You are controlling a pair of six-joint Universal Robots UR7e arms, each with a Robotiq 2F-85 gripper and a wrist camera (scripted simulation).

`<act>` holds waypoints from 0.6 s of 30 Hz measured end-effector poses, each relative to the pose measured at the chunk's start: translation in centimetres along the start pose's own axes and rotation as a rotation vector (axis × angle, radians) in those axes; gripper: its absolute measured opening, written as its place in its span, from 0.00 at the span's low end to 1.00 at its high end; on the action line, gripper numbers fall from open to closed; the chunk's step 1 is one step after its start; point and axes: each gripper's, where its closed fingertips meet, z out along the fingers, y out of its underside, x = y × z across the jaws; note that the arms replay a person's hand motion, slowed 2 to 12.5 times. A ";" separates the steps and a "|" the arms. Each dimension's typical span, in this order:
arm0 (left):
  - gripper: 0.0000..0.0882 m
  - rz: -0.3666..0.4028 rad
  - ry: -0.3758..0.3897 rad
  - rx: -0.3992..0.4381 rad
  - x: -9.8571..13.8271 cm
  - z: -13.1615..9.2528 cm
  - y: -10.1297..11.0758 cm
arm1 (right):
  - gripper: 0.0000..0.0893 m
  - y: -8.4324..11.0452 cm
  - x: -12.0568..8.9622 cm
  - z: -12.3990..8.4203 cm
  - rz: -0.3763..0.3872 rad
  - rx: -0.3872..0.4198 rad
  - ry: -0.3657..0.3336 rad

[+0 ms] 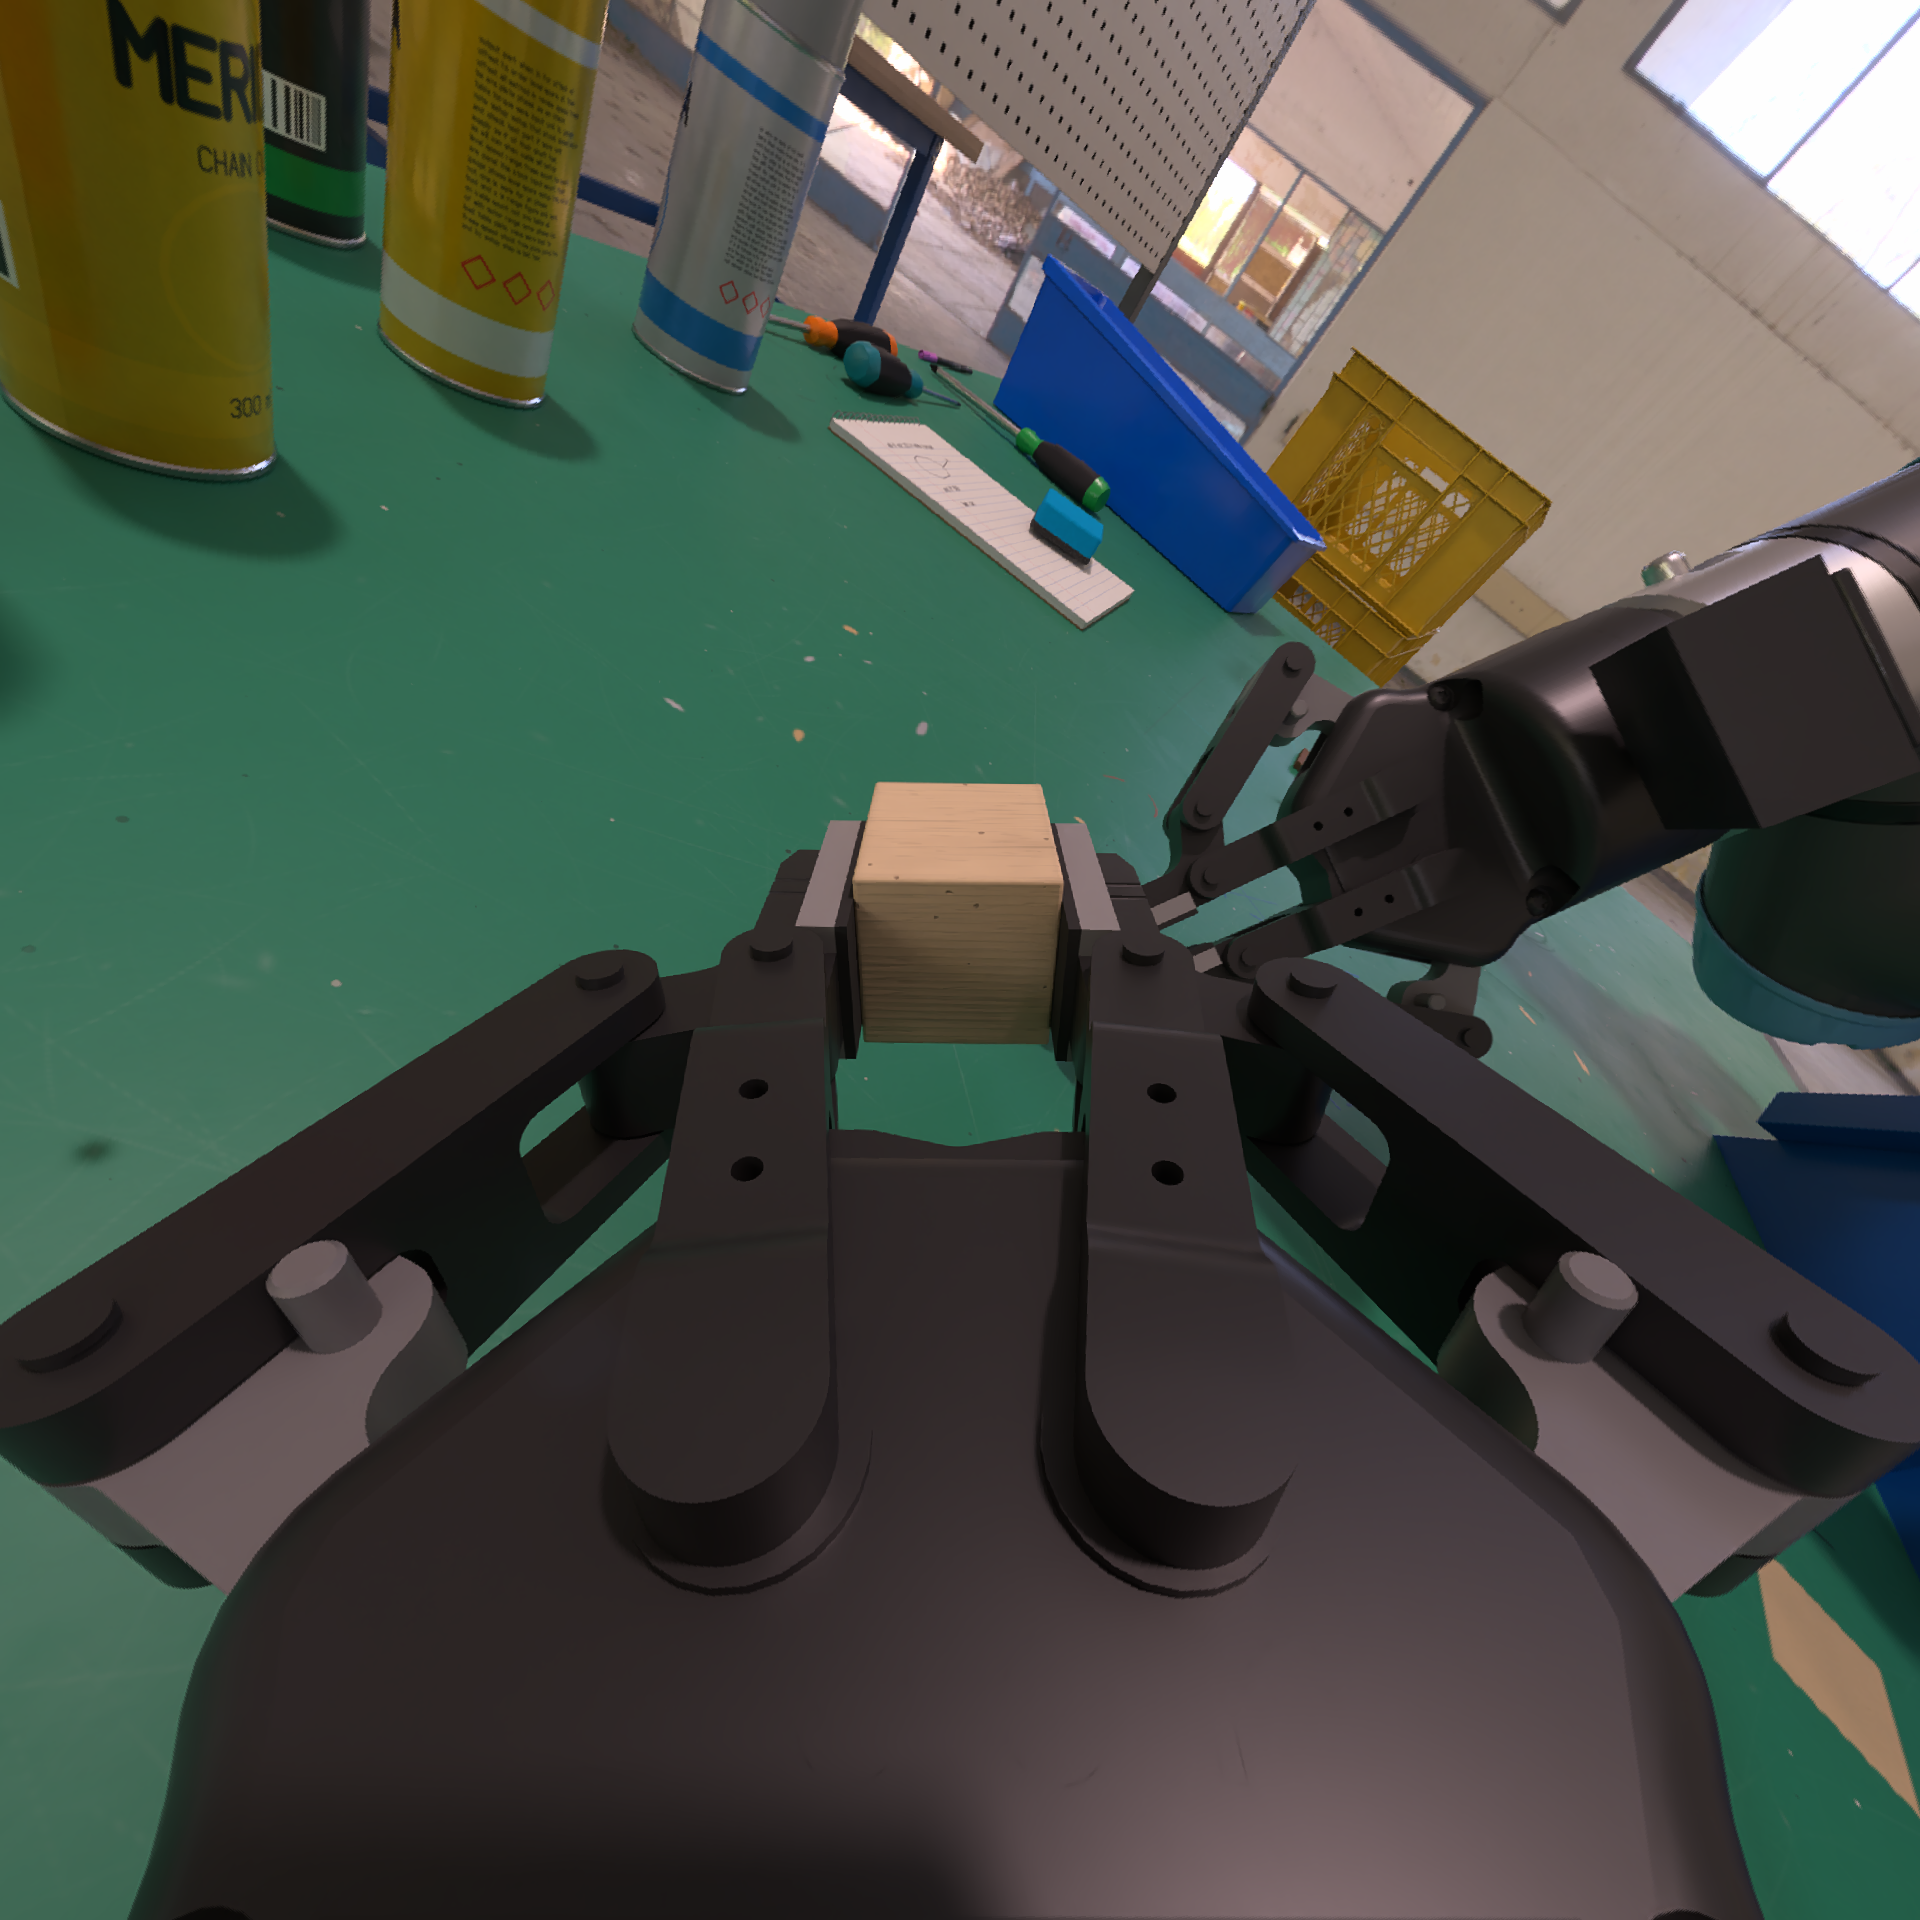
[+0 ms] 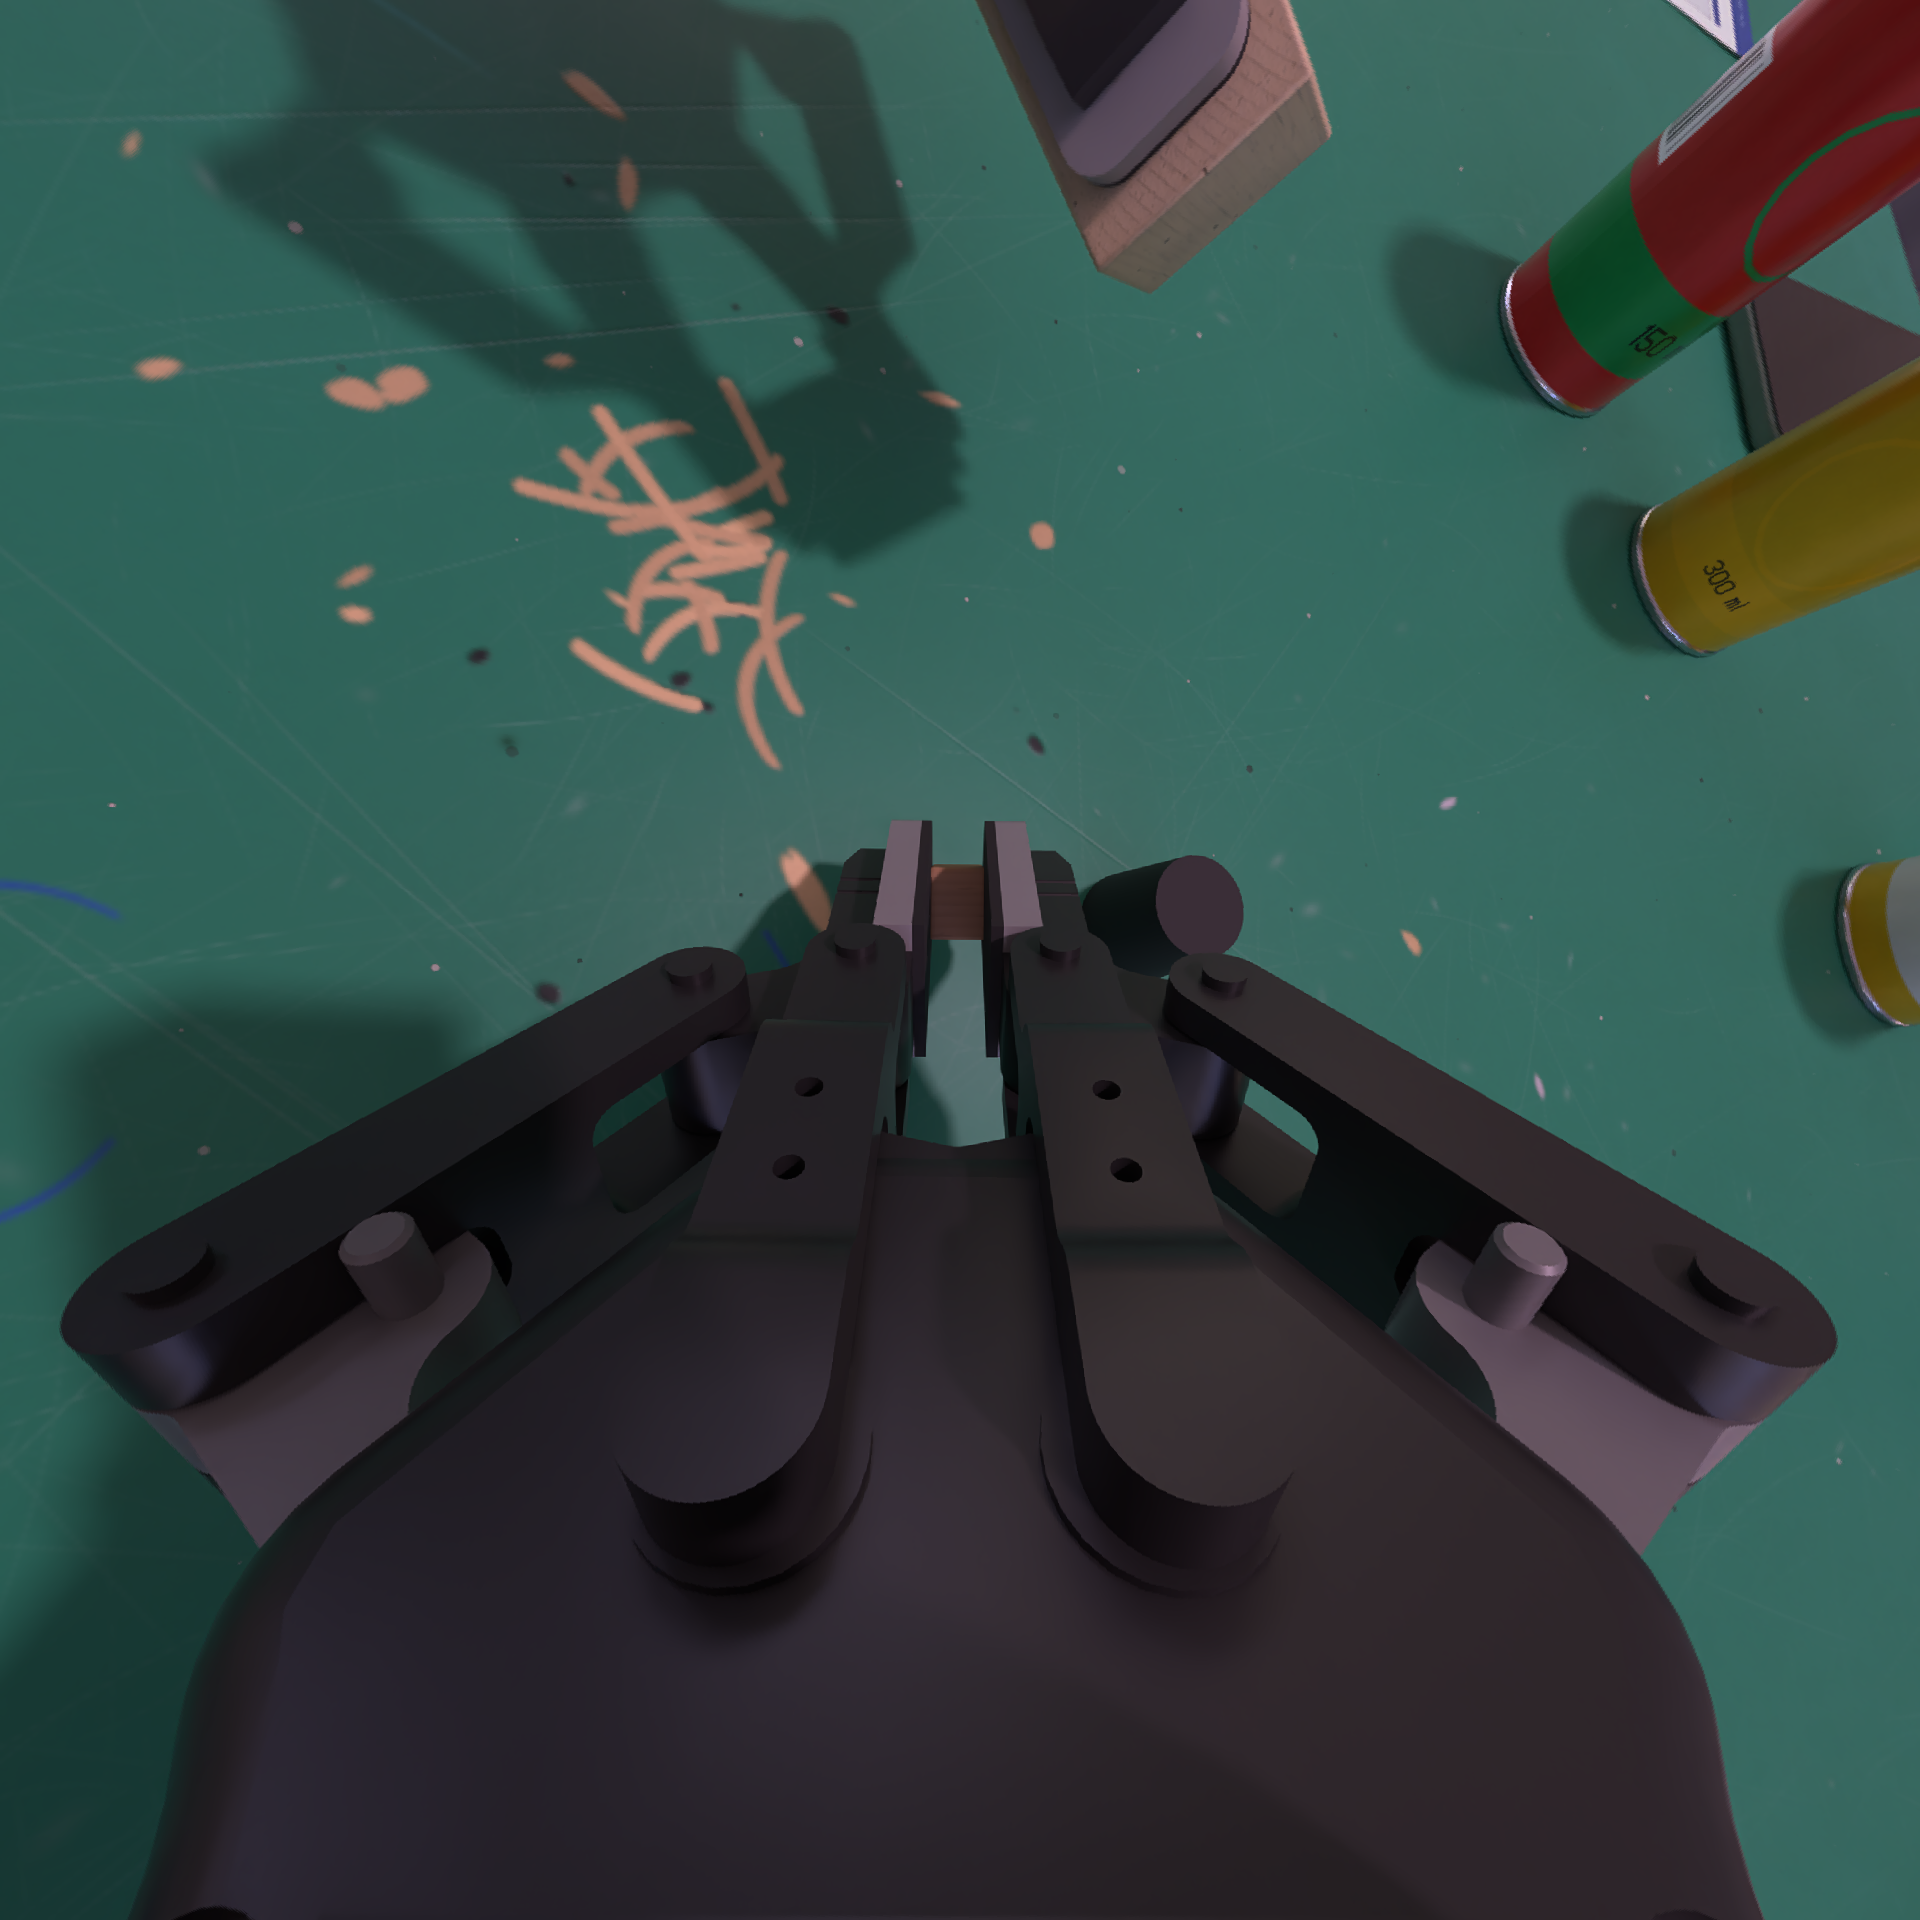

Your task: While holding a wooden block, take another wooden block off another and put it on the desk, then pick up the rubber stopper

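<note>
1. Left gripper (image 1: 958,914) clamped on pale square wooden block (image 1: 956,909), held above green desk (image 1: 468,779).
2. Right gripper (image 2: 957,902) nearly closed on small orange-tan piece (image 2: 956,902); identity unclear.
3. Dark cylindrical rubber stopper (image 2: 1174,912) at three o'clock, just beside right fingertips.
4. Probably stopper step: reopen, shift toward three o'clock, straddle, squeeze.

Spray cans (image 1: 478,197), screwdrivers (image 1: 1060,462), notepad (image 1: 977,514) — blue bin (image 1: 1143,436) beyond.
</note>
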 end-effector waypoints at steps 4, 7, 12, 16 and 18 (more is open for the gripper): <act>0.32 0.004 0.011 0.016 0.2 -0.2 -0.2 | 0.10 0.1 0.0 0.3 -0.021 -0.016 0.014; 0.32 0.005 0.016 0.029 0.2 -0.3 -0.3 | 0.10 0.1 0.1 0.5 -0.038 -0.027 0.027; 0.32 0.006 0.024 0.044 0.3 -0.5 -0.5 | 0.10 0.2 0.2 0.8 -0.064 -0.045 0.052; 0.32 0.009 0.030 0.050 0.5 -0.6 -0.6 | 0.10 0.3 0.2 1.0 -0.087 -0.057 0.067; 0.32 0.011 0.033 0.051 0.5 -0.6 -0.6 | 0.10 0.3 0.1 1.1 -0.099 -0.062 0.072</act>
